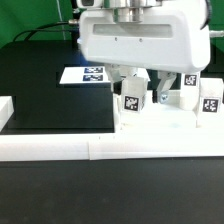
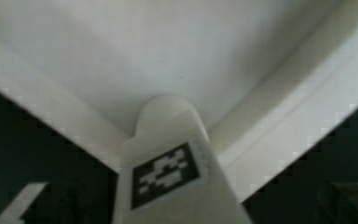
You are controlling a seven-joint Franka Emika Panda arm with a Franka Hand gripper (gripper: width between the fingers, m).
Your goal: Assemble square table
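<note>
Hand: my hand (image 1: 137,78) sits at center frame, open around a leg (image 1: 131,97).
Slab: large, center right (image 1: 140,40), just below my leg.
Other legs: right (image 1: 210,97).
Desk: black (image 1: 50,100).

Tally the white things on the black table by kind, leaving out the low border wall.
Square slab: 1
Legs: 4
Marker board: 1
Total: 6
</note>
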